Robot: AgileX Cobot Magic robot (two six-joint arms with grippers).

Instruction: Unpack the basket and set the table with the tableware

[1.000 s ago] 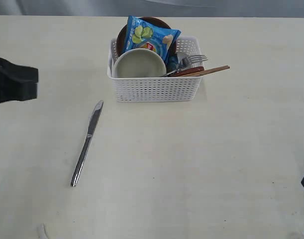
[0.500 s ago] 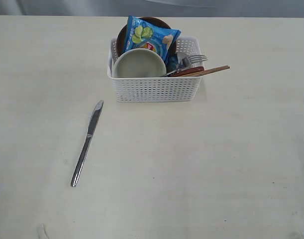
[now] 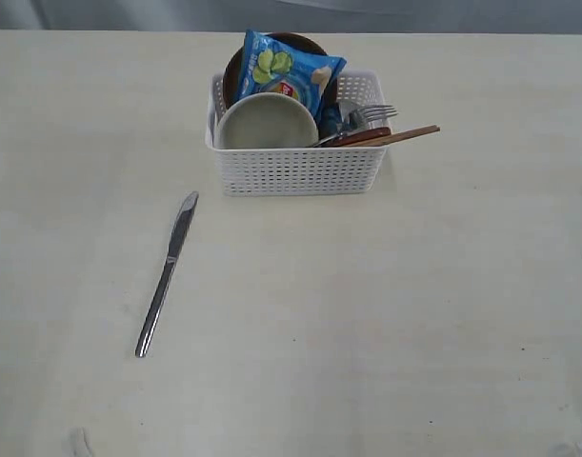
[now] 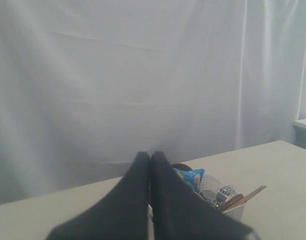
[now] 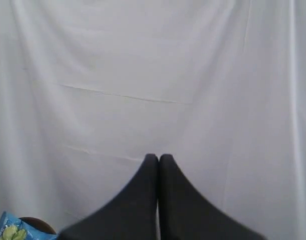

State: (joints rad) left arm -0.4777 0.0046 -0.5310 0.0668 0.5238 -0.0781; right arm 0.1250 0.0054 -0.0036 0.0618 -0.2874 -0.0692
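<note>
Steel knife (image 3: 167, 276) lies on pale beige counter (image 3: 414, 314) near white perforated plastic basket (image 3: 295, 171), other tableware (image 3: 266, 124) unpacked yet inside it; left pincer (image 4: 150, 156) and right pincer (image 5: 159, 158) pressed together, empty.

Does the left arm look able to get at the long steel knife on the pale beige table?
Probably yes: the steel knife lies alone on bare table, apart from the white perforated basket, nothing over it. The left end effector is shut and must open first.

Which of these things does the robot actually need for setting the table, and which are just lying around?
Part of the job: basket, knife, bowl, brown plate, fork, spoon, chopsticks, table.
Just lying about: blue chip bag, white curtain.
</note>
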